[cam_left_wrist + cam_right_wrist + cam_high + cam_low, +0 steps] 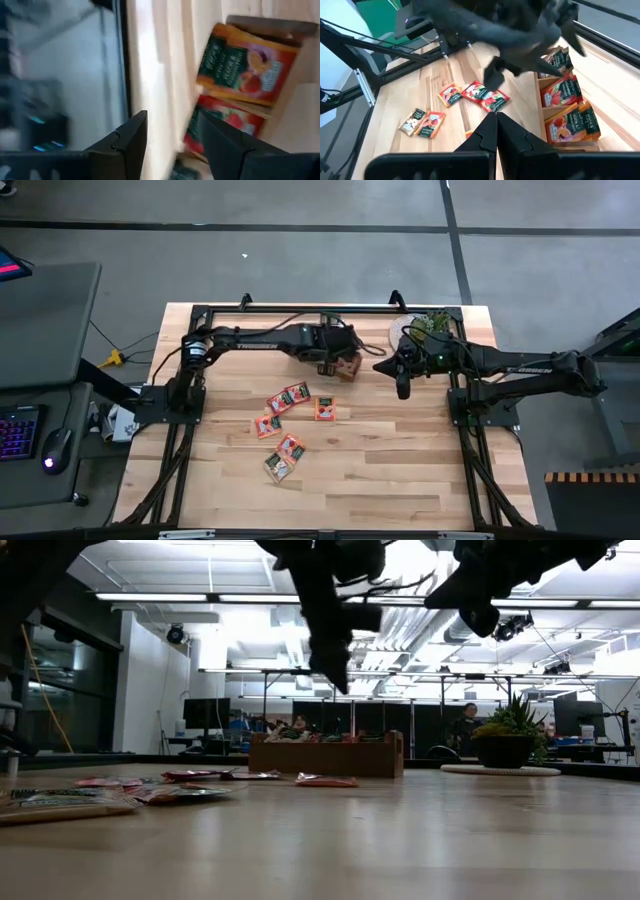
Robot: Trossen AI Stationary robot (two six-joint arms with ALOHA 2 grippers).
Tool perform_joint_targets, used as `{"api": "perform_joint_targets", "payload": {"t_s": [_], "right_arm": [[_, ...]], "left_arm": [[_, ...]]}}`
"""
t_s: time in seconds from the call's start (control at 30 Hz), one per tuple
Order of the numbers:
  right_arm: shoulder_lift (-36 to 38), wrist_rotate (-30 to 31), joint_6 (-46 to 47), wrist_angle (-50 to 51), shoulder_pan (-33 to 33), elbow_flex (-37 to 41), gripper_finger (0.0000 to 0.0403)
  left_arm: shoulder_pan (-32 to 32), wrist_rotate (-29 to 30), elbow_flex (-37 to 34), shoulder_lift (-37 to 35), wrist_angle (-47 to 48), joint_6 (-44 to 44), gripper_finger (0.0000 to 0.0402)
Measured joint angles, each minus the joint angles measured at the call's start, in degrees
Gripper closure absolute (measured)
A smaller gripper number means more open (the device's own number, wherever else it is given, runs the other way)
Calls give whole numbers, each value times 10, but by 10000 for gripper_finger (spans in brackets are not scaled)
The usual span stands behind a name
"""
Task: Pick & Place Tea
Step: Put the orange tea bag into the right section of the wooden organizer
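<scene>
Several red-orange tea sachets [287, 397] lie flat on the wooden table, with more [284, 457] nearer the near edge; the right wrist view shows them too [481, 95]. The wooden tray [349, 368] sits toward the far edge, and sachets [245, 65] stand in its compartments [565, 100]. My left gripper [328, 366] hovers over the tray, open and empty [170, 145]. My right gripper [402, 388] hangs in the air to the right of the tray, shut on nothing [495, 131].
A small green potted plant [430, 328] stands on a round pale disc [403, 332] at the far right, close behind my right arm. In the low view it shows to the right of the tray [505, 740]. Bare tabletop [400, 470] lies near and right of the loose sachets.
</scene>
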State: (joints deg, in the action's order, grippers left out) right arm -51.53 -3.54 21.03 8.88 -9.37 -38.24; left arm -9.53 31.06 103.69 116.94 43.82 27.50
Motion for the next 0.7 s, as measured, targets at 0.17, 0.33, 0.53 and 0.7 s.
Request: {"api": "perform_joint_targets", "payload": {"t_s": [0.17,0.33,0.53,0.7], "right_arm": [[-7,-1,-9,-3,0,0,403],[-35,-24,-20,-7,0,0,403],[-119,-63,-48,-57,1,0,403],[-192,-76,-76,-116,9,0,403]], "left_arm": [[-12,-54,-1,-31,79,-138,230],[-13,-96,-1,-41,143,-215,230],[-11,-178,-36,-41,185,-287,230],[4,-209,-94,-41,179,-339,230]]}}
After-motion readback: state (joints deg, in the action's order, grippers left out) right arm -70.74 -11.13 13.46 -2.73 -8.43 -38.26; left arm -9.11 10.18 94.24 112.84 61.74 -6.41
